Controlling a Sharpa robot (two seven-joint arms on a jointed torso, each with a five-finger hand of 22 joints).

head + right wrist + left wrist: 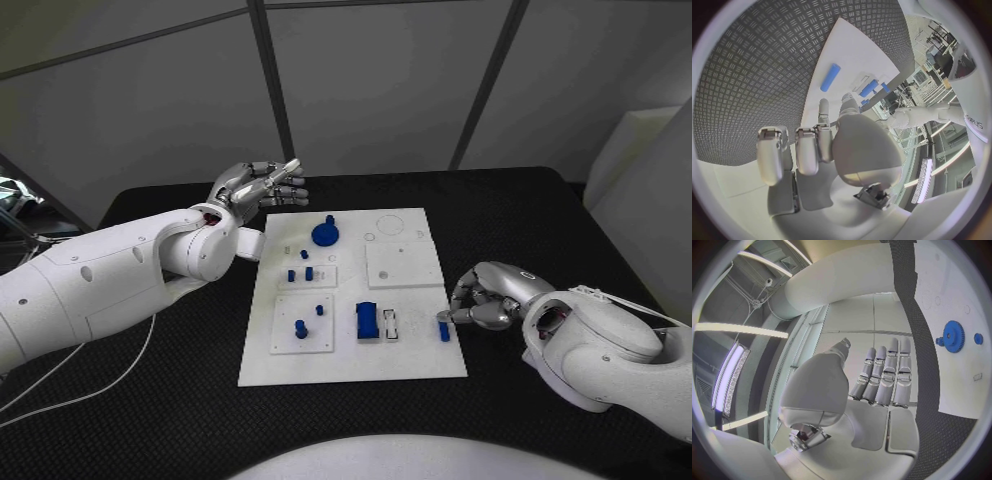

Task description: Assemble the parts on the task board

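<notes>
The right hand (488, 297) is held empty with curled fingers just beside a small blue part (444, 331) lying on the task board (411, 370) near its right edge, which could be knocked onto the tabletop (548, 215) by a clumsy reach.

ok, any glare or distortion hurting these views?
Head view: even light, the white rectangular task board reads clearly, no glare. Left wrist view: bright ceiling strips flare; fisheye bends the board edge by the blue toothed gear. Right wrist view: strong fisheye curve, the small blue cylindrical peg still sharp.
</notes>
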